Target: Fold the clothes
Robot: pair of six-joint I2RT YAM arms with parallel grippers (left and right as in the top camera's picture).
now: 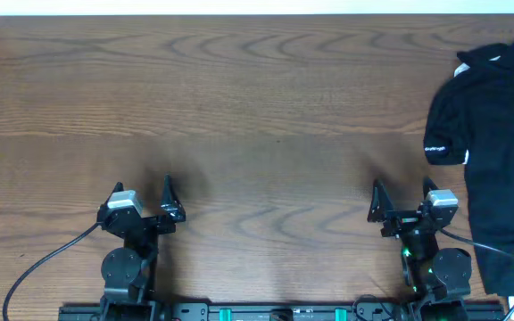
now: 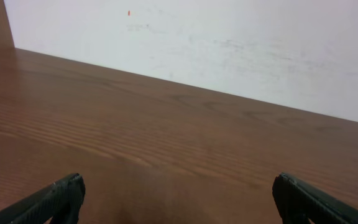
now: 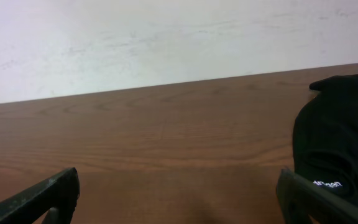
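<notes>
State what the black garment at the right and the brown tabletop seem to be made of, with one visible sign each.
Black garment: soft matte fabric, perhaps cotton or polyester; it lies limp in creases. Brown tabletop: wood or wood-look laminate, smooth, slight sheen; curving grain lines show, real or printed unclear.

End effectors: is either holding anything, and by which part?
Nothing; left end effector and right end effector are open, apart from the black fabric garment.

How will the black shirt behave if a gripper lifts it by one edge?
The black shirt lies in soft folds, so it will probably droop limply. It looks thin, so it is likely light.
</notes>
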